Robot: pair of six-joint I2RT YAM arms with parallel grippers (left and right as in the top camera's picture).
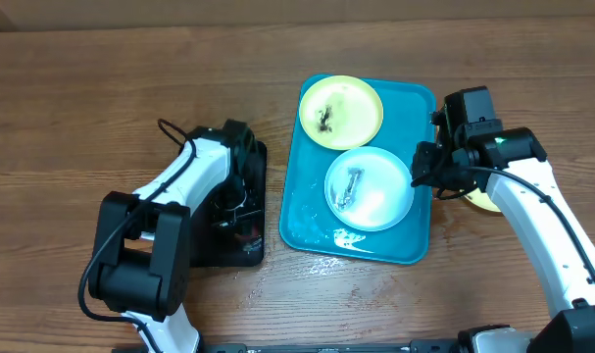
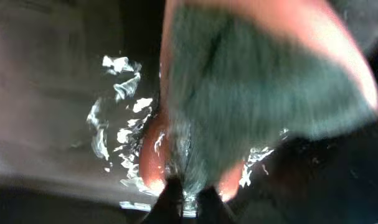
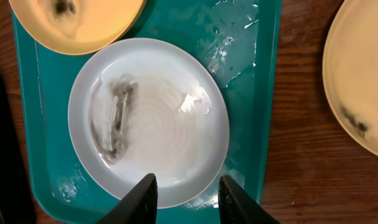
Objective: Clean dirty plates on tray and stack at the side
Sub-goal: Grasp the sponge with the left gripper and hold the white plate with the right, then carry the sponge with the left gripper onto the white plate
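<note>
Overhead: a large turquoise rectangular plastic tray (image 1: 302,196) lies centre frame on a brown wooden table (image 1: 81,88). Wet patches glint along its lower rim.

Two plates sit on it.
- A pale yellow round plastic plate (image 1: 341,111) is in the tray's upper part, with a dark smear near its middle.
- A blue-white round plastic plate (image 1: 369,188) sits just below it. The rims touch or overlap, cannot tell which. A grey-dark smear runs left of its centre.

A second pale yellow plate (image 3: 363,74) is off the tray, on bare wood at the right of frame. From above it is mostly hidden under the right arm. The wrist view shows a dark smudge near its edge.

Right gripper (image 3: 187,180): fingers well apart, nothing between them. It hangs over the right rim of the blue-white plate. Contact cannot be made out.

The left arm is at the left of frame, over a small black rectangular tray (image 1: 253,253) that lies just beside the turquoise tray's left edge. The left wrist view is heavily blurred.

Left gripper (image 2: 186,202): dark fingers close together at the bottom of frame, pinched on the narrow end of an orange and green sponge (image 2: 257,74) that fills most of the view. Wet glints show on the dark surface beneath.
</note>
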